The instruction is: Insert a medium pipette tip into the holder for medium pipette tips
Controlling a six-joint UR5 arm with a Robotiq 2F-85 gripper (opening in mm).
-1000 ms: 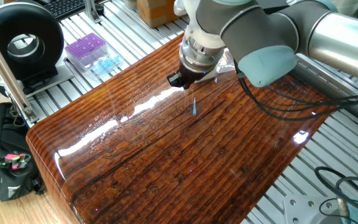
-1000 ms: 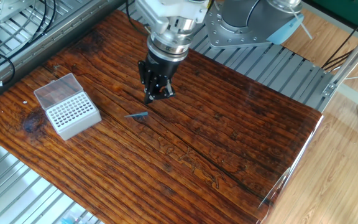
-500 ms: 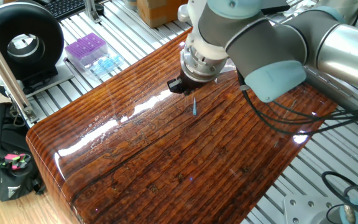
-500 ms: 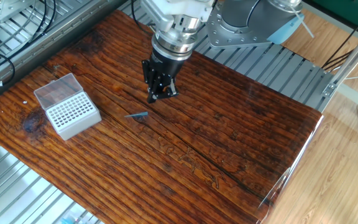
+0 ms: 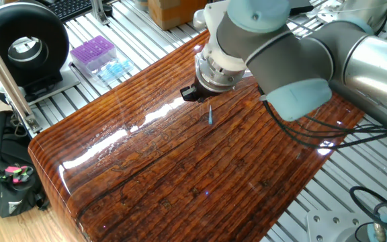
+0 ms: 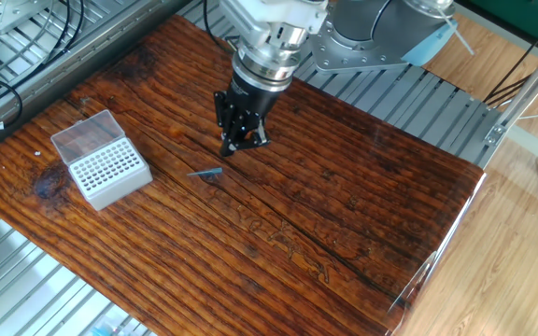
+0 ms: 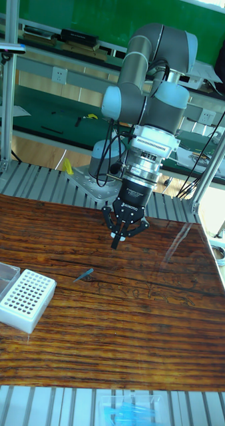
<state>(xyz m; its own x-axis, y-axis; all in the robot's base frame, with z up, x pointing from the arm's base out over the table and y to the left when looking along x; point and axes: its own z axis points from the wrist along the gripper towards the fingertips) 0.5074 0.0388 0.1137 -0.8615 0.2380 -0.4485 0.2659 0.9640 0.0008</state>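
Tip (image 6: pixel 206 173) lies flat: light, slick, rolls easily; grab its wider end. Gripper (image 6: pixel 233 143) near it, nearly closed, empty.

Lab, pipette tip box (image 5: pixel 93 53), alu-profile bench (image 5: pixel 66 94)

Glossy wooden tabletop (image 6: pixel 344 215), slatted metal bench (image 5: pixel 59 101), green wall (image 7: pixel 72 16)

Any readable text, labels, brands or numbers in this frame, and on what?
One can be read.
Gripper: small white lettering on its black body in the tall fixed view, reads ROBOTIQ.
White tip holder, blue pipette tip and purple box: no print visible.
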